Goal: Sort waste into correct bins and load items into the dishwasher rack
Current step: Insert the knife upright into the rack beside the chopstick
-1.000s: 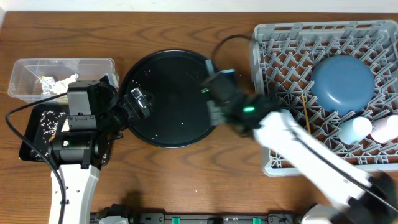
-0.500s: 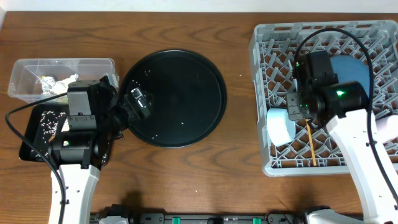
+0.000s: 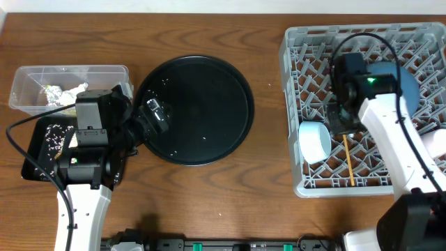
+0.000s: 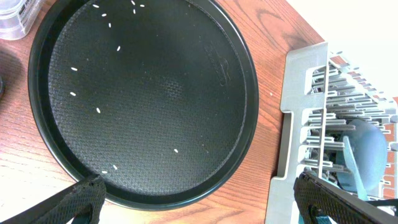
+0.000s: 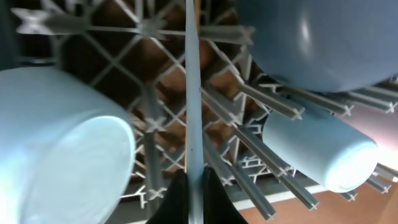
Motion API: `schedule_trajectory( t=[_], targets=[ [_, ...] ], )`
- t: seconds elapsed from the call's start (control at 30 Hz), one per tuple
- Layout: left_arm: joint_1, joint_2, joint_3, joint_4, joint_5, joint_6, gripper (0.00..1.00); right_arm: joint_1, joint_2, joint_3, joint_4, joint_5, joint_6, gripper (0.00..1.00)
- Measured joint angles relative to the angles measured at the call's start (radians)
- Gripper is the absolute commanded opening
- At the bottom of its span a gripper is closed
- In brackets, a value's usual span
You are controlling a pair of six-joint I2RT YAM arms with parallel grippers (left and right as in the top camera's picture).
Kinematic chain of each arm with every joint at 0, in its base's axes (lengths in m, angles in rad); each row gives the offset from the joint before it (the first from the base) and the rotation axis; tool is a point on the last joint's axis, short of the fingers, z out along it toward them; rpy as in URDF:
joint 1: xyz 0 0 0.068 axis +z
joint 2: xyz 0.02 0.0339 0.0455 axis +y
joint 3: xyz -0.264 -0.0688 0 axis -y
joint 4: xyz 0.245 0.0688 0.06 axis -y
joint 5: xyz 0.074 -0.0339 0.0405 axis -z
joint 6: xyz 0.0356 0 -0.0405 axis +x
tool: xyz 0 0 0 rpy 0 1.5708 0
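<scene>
The dishwasher rack [image 3: 296, 104] takes up the right of the tabletop, and the right gripper [image 3: 341, 120] hangs low over its left half. Its jaws are clenched on a thin pale strip that runs straight out from the tips across the lattice. I take this for the white spoon [image 5: 194, 93] seen edge-on, though its scoop end is not shown.

The step in hand looks like laying that spoon in the rack. The big blue plate [image 5: 311, 37] stands to the far right of the jaws. The light blue bowl [image 3: 313, 141] lies on its side just to their left, and a pale cup [image 5: 317, 149] lies among the pegs to the right.

To do it well, bring the spoon down into the free cells between bowl and cup and keep it in line with the peg rows. Let go only once it rests. The wooden chopstick [image 3: 350, 164] lies in the rack on the near side of the jaws, beside the bowl, and a pull toward the near side could knock it.

In the middle, the round black tray [image 3: 191, 110] carries only scattered rice grains [image 4: 98, 111]. The left gripper [image 4: 199, 198] hovers at that tray's left rim, jaws spread wide with nothing between them. At far left, the clear tub [image 3: 21, 84] holds the crumpled tissue [image 3: 70, 94] and the wrapper [image 3: 52, 90]. The shallow black tray [image 3: 26, 164] lies just near of the tub. None of this blocks the right arm.
</scene>
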Motion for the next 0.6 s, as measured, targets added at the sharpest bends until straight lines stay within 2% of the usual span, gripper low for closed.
schedule_trajectory(
  t=[0.6],
  targets=[
    [0.000,0.000,0.000,0.000,0.000,0.000,0.98,-0.040,0.000,0.000,0.003,-0.071,0.000,0.01]
  ],
)
